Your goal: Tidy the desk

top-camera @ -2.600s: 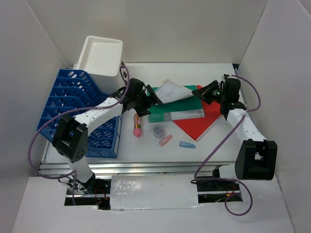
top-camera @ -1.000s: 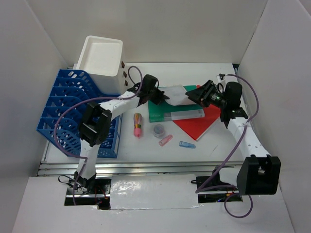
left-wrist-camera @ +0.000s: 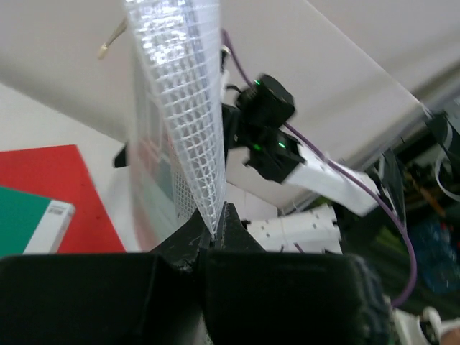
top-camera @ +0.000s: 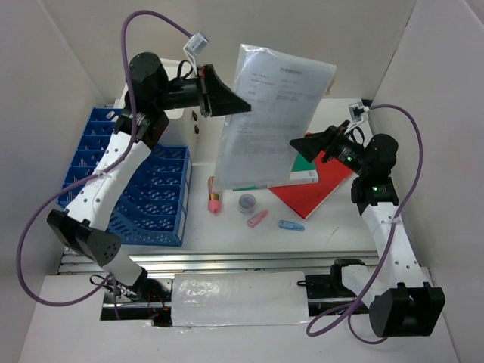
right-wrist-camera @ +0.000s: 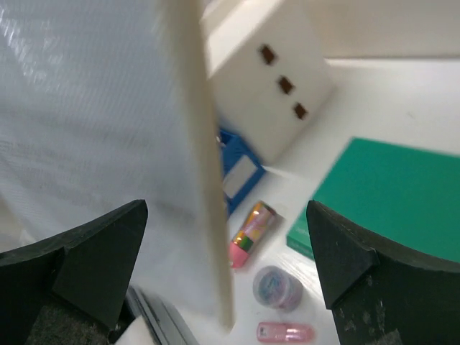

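- At the left of the overhead view, a blue rack (top-camera: 144,197) sits on the desk (top-camera: 333,227). The desk's white top fills the middle of the frame.
- Behind the rack, the left arm hides part of a white box (right-wrist-camera: 266,79). The right wrist view shows it at upper centre, with three brown knobs.
- At upper centre, the left gripper (top-camera: 225,98) is clenched on a clear sleeve (top-camera: 272,113) holding a printed page, and it holds it up nearly upright. The print is too small to read.
- The sleeve covers much of a green book (top-camera: 281,180), which lies on a red folder (top-camera: 314,195).
- Lower down lie a pink-tipped stick (top-camera: 214,198), a round tub (top-camera: 247,203), a pink clip (top-camera: 258,218) and a blue clip (top-camera: 291,225). All are small and hard to identify.
- Right of centre, the right gripper (top-camera: 311,144) is released, jaws wide. The sleeve's edge hangs between its fingers, but I cannot tell whether they touch.
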### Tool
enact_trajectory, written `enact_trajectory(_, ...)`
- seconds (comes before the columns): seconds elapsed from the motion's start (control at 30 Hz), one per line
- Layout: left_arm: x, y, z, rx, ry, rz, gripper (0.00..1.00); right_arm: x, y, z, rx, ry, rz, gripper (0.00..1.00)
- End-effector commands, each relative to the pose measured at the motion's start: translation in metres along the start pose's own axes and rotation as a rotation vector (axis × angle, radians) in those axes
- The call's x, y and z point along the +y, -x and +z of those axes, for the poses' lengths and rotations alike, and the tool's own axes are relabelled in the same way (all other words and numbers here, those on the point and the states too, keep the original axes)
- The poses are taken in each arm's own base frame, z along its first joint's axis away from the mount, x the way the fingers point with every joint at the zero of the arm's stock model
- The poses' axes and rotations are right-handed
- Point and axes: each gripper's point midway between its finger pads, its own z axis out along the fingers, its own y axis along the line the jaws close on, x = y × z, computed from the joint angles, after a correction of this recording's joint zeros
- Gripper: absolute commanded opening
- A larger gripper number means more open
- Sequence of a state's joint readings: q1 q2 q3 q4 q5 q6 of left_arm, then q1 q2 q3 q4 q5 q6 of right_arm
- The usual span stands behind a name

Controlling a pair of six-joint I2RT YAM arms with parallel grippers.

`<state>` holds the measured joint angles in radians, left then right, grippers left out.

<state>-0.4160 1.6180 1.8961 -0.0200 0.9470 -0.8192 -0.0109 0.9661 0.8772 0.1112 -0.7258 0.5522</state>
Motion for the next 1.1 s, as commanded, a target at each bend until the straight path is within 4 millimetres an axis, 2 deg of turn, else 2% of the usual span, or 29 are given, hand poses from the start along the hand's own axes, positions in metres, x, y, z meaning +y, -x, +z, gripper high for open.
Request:
enact_trajectory(0.0,-0.061,-0.003,-0.019,0.031,-0.189,0.204,0.00,0.066,0.020,-0.008,-0.028,0.342,-0.213,1.00)
enact_trajectory(0.07,-0.071,-0.013,-0.026,0.049,-0.229,0.198,0.00,0.076,0.026,-0.007,-0.032,0.410,-0.258,1.00)
enact_trajectory(0.1,-0.079,-0.011,-0.029,0.032,-0.257,0.245,0.00,0.078,0.025,-0.007,-0.018,0.428,-0.262,1.00)
enact_trajectory(0.13,-0.084,-0.016,-0.032,0.037,-0.269,0.218,0.00,0.080,0.023,-0.006,-0.002,0.462,-0.276,1.00)
enact_trajectory(0.2,-0.091,-0.017,-0.035,0.041,-0.298,0.227,0.00,0.093,0.029,-0.011,-0.021,0.523,-0.310,1.00)
enact_trajectory(0.27,-0.092,-0.021,-0.037,0.049,-0.312,0.219,0.00,0.106,0.024,-0.020,0.024,0.601,-0.283,1.00)
enact_trajectory(0.33,-0.094,-0.021,-0.036,0.052,-0.320,0.219,0.00,0.119,0.023,-0.028,0.031,0.688,-0.349,0.99)
enact_trajectory(0.37,-0.093,-0.020,-0.036,0.049,-0.316,0.221,0.00,0.133,0.019,-0.034,0.070,0.737,-0.290,0.98)
enact_trajectory(0.4,-0.091,-0.020,-0.035,0.051,-0.310,0.215,0.00,0.140,0.017,-0.039,0.052,0.790,-0.355,0.93)
enact_trajectory(0.43,-0.090,-0.019,-0.035,0.049,-0.308,0.218,0.00,0.148,0.014,-0.044,0.085,0.817,-0.291,0.89)
enact_trajectory(0.47,-0.092,-0.015,-0.034,0.038,-0.306,0.234,0.00,0.153,0.013,-0.048,0.058,0.862,-0.353,0.84)
enact_trajectory(0.5,-0.086,-0.015,-0.031,0.048,-0.297,0.215,0.00,0.159,0.013,-0.052,0.050,0.886,-0.357,0.73)
enact_trajectory(0.57,-0.087,-0.009,-0.030,0.044,-0.294,0.225,0.00,0.168,0.013,-0.060,0.052,0.922,-0.337,0.62)
enact_trajectory(0.63,-0.082,-0.007,-0.027,0.046,-0.282,0.213,0.00,0.170,0.014,-0.061,0.048,0.931,-0.356,0.33)
enact_trajectory(0.67,-0.082,-0.005,-0.027,0.038,-0.274,0.233,0.03,0.171,0.014,-0.060,0.058,0.926,-0.336,0.01)
enact_trajectory(0.7,-0.081,-0.002,-0.026,0.025,-0.258,0.248,0.08,0.172,0.017,-0.059,0.054,0.908,-0.314,0.00)
enact_trajectory(0.73,-0.075,-0.006,-0.026,0.042,-0.219,0.204,0.16,0.170,0.019,-0.055,0.024,0.898,-0.368,0.00)
enact_trajectory(0.77,-0.074,0.001,-0.030,0.018,-0.178,0.282,0.41,0.168,0.022,-0.052,0.046,0.858,-0.315,0.00)
enact_trajectory(0.8,-0.060,0.013,-0.029,-0.038,-0.071,0.289,0.58,0.163,0.026,-0.044,0.005,0.830,-0.400,0.00)
enact_trajectory(0.83,-0.035,0.027,-0.039,-0.097,0.163,0.298,0.99,0.157,0.027,-0.038,0.046,0.756,-0.310,0.00)
enact_trajectory(0.87,-0.039,0.021,-0.045,-0.062,0.187,0.296,0.99,0.154,0.029,-0.033,0.042,0.713,-0.317,0.00)
enact_trajectory(0.9,-0.003,0.046,-0.065,-0.187,0.471,0.282,0.99,0.153,0.042,-0.025,-0.030,0.669,-0.500,0.00)
enact_trajectory(0.93,0.009,0.048,-0.090,-0.221,0.651,0.226,0.99,0.138,0.029,-0.017,0.051,0.558,-0.405,0.00)
enact_trajectory(1.0,0.016,0.059,-0.138,-0.337,0.910,0.201,0.99,0.151,0.049,-0.003,-0.046,0.452,-0.542,0.00)
enact_trajectory(1.03,0.027,0.069,-0.182,-0.464,1.142,0.171,1.00,0.152,0.049,0.002,-0.042,0.430,-0.548,0.00)
enact_trajectory(1.07,0.018,0.059,-0.214,-0.502,1.253,0.147,1.00,0.144,0.044,0.013,-0.007,0.404,-0.521,0.00)
